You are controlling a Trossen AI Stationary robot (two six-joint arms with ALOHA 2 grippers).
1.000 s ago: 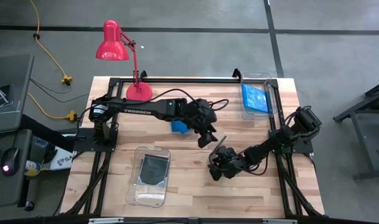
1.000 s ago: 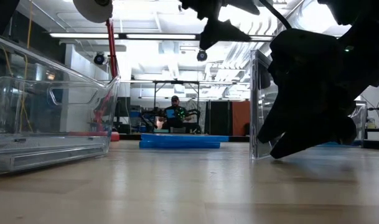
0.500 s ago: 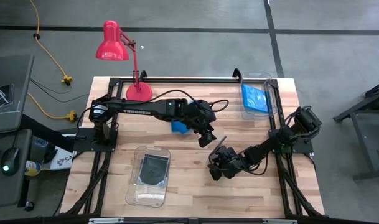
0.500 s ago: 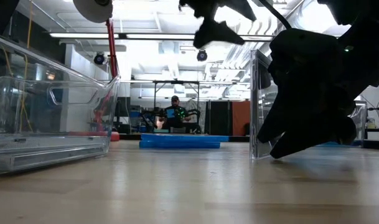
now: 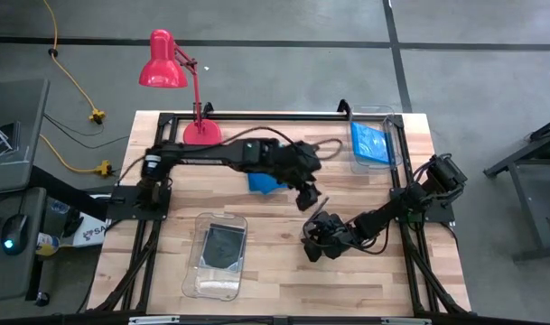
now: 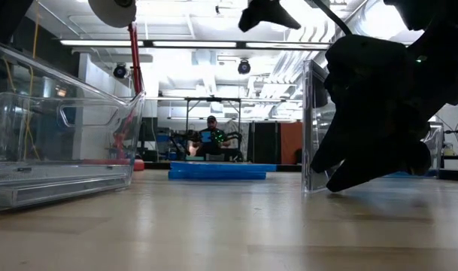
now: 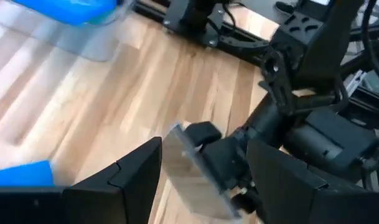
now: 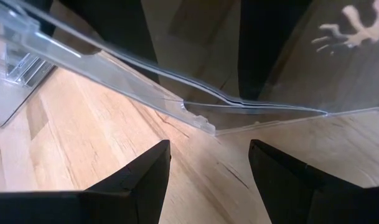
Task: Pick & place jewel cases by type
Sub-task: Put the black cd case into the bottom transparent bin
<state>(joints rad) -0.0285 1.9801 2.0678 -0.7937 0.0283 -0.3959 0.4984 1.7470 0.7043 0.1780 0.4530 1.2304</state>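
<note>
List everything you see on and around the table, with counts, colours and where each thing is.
Blue cases: stack, mid table.
Blue cases: in far right bin.
Dark case: one, in near left bin.
Clear case: one, on edge at right gripper.
Lamp: one, red, far left.
Person: one, seated beyond table.
Left gripper: open, above mid table.
Right gripper: open, at the clear case.

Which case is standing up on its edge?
The clear case by the right pincer, mid-table. It stands upright; the loose blue case lies flat, the other blue case sits in the far bin and the dark one in the near bin.
</note>
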